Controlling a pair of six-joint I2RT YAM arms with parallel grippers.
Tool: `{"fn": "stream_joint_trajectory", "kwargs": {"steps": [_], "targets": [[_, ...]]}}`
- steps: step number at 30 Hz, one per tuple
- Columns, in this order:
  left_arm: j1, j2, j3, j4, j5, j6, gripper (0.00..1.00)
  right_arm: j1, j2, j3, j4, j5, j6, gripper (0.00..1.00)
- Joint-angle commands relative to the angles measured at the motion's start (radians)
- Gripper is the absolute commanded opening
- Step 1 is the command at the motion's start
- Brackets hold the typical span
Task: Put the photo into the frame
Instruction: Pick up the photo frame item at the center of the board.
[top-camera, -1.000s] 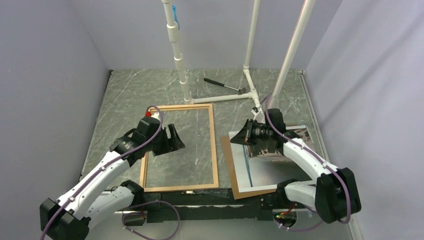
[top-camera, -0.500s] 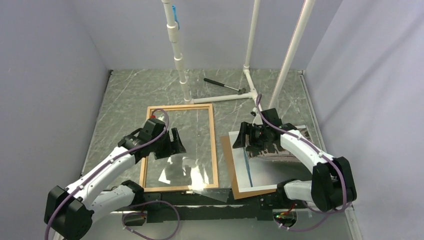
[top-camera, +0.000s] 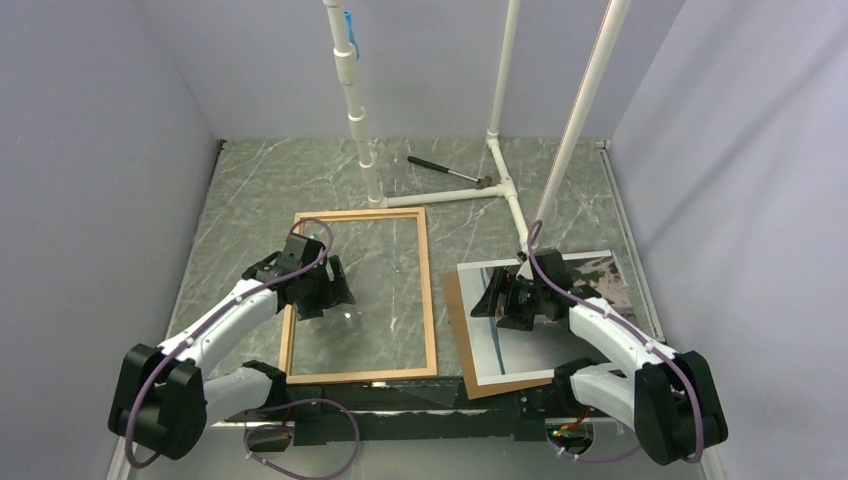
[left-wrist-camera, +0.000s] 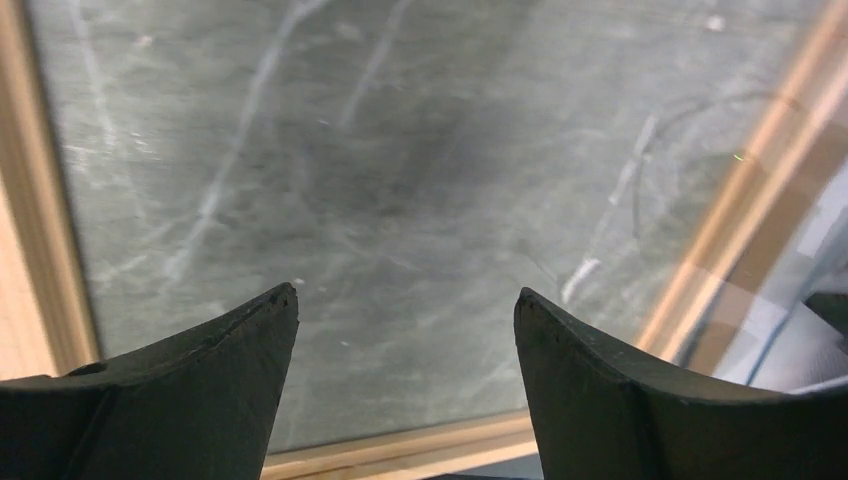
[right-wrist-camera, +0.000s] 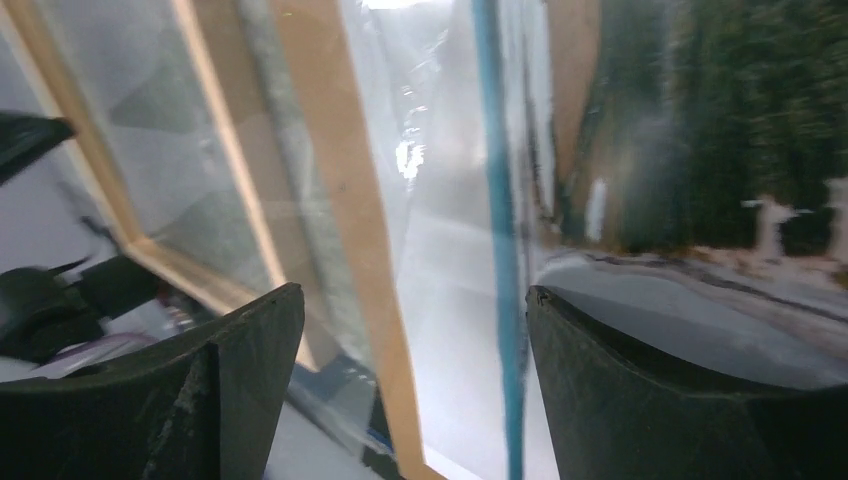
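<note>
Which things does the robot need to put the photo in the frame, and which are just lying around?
Needed for the job:
- the photo
- the frame

Just lying about:
- the hammer at the back
- the white pipe stand
- the brown board under the photo

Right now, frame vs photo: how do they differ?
The frame is a thin light-wood outline with the table showing through; the photo is a solid glossy print. The frame lies left, below the left claw; the photo lies right, on a brown board, below the right claw. Both lie flat, rectangular.
</note>
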Motion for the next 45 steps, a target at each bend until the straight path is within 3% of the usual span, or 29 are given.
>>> {"fn": "stream_joint_trajectory", "kwargs": {"steps": [1,6,14,33,35,42,45], "targets": [[0.077,0.042,-0.023,0.055,0.036,0.049,0.83,0.001,-0.051,-0.131,0.256,-0.112,0.196,0.83],[0.112,0.122,-0.044,0.112,0.099,0.055,0.81,0.0,-0.06,-0.251,0.507,-0.145,0.358,0.75],[0.121,0.185,-0.129,0.262,0.211,0.012,0.76,-0.001,-0.102,-0.361,0.694,-0.113,0.489,0.64],[0.119,0.065,-0.265,0.341,0.288,-0.055,0.65,0.074,-0.012,-0.374,1.068,-0.147,0.554,0.6],[0.119,0.059,-0.267,0.338,0.288,-0.052,0.64,0.081,-0.034,-0.371,1.057,-0.137,0.557,0.55],[0.119,0.036,-0.256,0.316,0.285,-0.044,0.64,0.088,-0.114,-0.327,0.903,-0.083,0.509,0.25],[0.119,0.011,-0.248,0.296,0.277,-0.038,0.64,0.089,-0.131,-0.307,0.839,-0.071,0.487,0.07]]}}
